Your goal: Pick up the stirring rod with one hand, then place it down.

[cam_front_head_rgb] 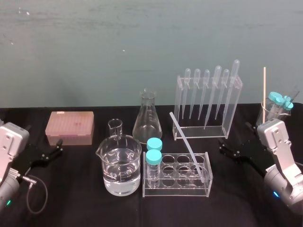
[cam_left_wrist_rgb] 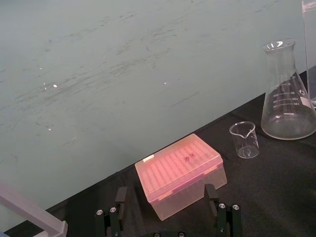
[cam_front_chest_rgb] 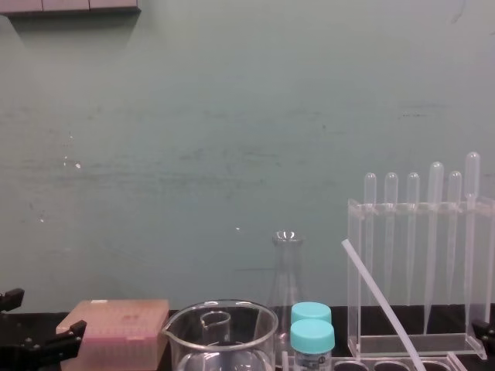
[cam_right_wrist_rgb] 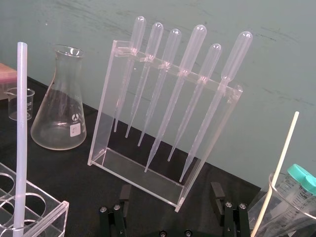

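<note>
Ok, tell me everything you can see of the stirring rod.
The rod is long, thin, straight, whitish and translucent, with blunt ends; glass or plastic by its look. It leans tilted, lower end in a right-end hole of the tube rack, top slanting back-left. The left gripper and right gripper, both open, are apart from it.

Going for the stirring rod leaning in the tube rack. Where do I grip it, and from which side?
Grip the stirring rod on its bare upper stretch, above the tube rack, whose hole holds its lower end. Come from the right with the open right hand, probably: capped vials and a beaker crowd the left. The left hand sits idle far left.
</note>
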